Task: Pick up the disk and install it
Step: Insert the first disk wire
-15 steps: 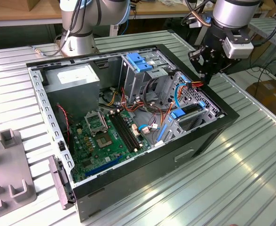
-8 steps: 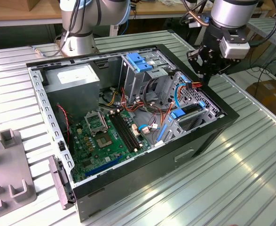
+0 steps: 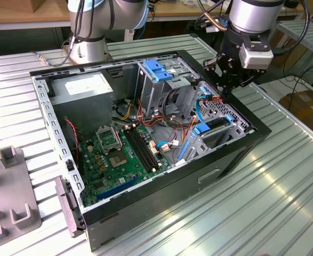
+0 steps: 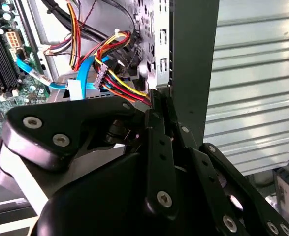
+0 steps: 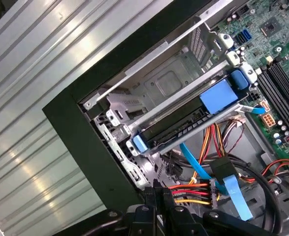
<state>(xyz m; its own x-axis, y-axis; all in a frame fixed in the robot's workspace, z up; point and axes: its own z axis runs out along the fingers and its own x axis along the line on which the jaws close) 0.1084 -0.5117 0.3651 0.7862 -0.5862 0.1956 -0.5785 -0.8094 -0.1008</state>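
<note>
While disk [image 5: 183, 123] sits in case [image 5: 80, 128], claw [image 5: 157, 191] hovers nearby, pinching coloured wires (label [image 3: 87, 84] print unreadable).

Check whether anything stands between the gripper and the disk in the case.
Yes. In the first wrist view, a bundle of coloured wires and a blue cable run through the space between the gripper and the disk.
</note>
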